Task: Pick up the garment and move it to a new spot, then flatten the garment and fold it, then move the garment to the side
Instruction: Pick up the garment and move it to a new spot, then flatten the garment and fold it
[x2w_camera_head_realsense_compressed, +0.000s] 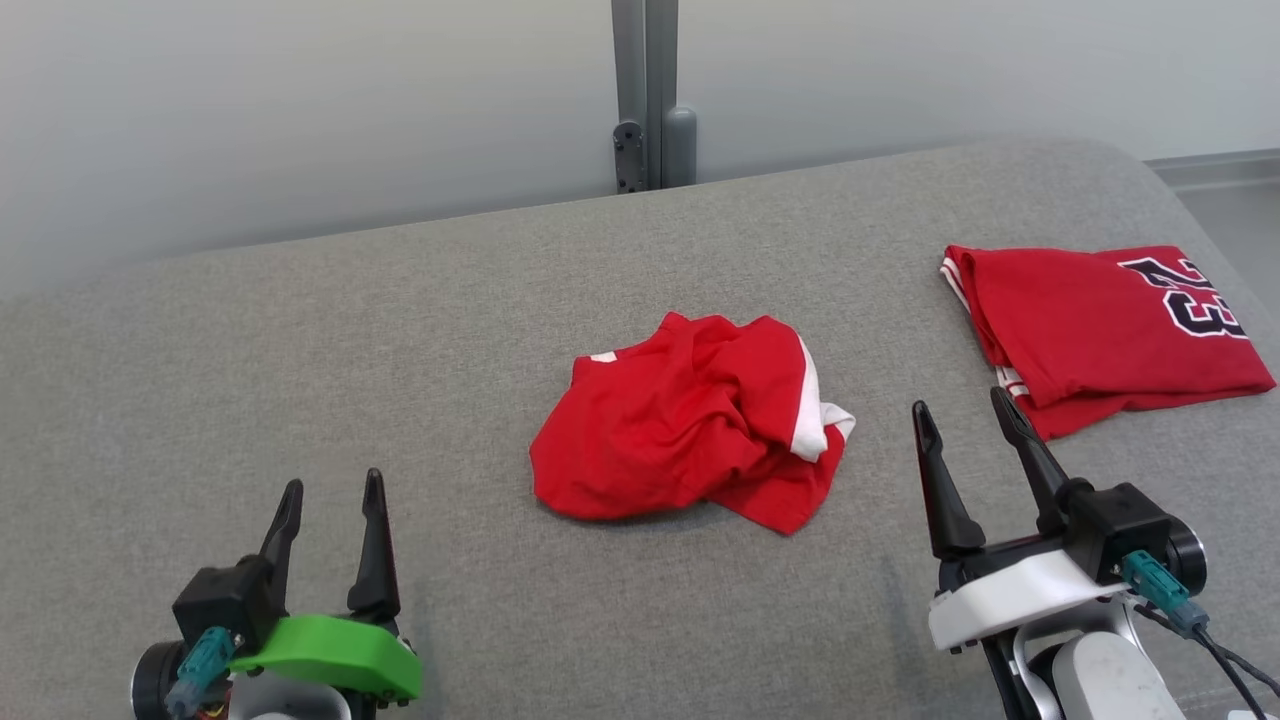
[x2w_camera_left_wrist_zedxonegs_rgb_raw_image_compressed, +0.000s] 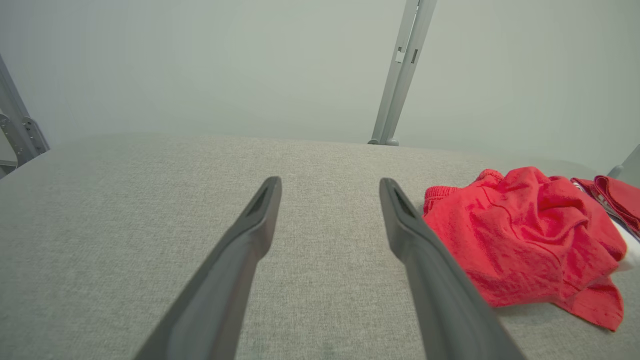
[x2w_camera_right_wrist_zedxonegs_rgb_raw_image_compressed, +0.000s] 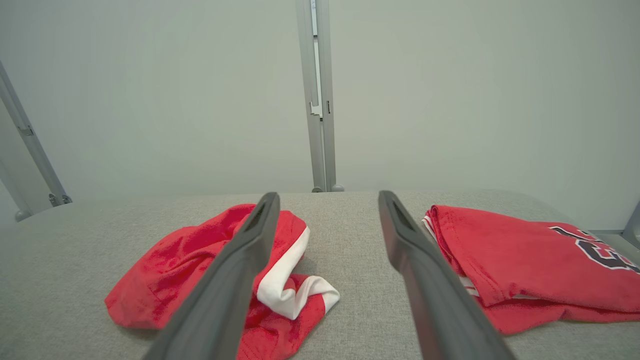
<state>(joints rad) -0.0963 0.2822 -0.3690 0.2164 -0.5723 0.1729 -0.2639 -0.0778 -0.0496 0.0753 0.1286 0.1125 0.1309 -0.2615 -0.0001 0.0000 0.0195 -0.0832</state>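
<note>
grey woven fabric covers the padded surface (x2w_camera_head_realsense_compressed: 400, 350) i'm working over. its far edge runs across at 12 o'clock in the head view, and it rounds off into a corner at about 2 o'clock. the crumpled red garment (x2w_camera_head_realsense_compressed: 680, 420), with a white stripe bunched on its 3 o'clock side, lies near the middle, well clear of every edge i can see. the left wrist view shows a gathered waistband on it.

between 2 and 3 o'clock from it, a folded red jersey (x2w_camera_head_realsense_compressed: 1100, 330) with a black-and-white number sits close to the surface's right edge. a strip of bare fabric separates the two.

the left gripper (x2w_camera_head_realsense_compressed: 333, 480) is at 8 o'clock in the head view, fingers spread wide and holding nothing. open fabric stretches from 9 round to 12 o'clock. the right gripper (x2w_camera_head_realsense_compressed: 958, 400) is at 3 o'clock from the garment, jaws parted and empty, its tips just short of the jersey's near hem. a grey metal post (x2w_camera_head_realsense_compressed: 645, 90) rises behind the far edge at 12 o'clock.
</note>
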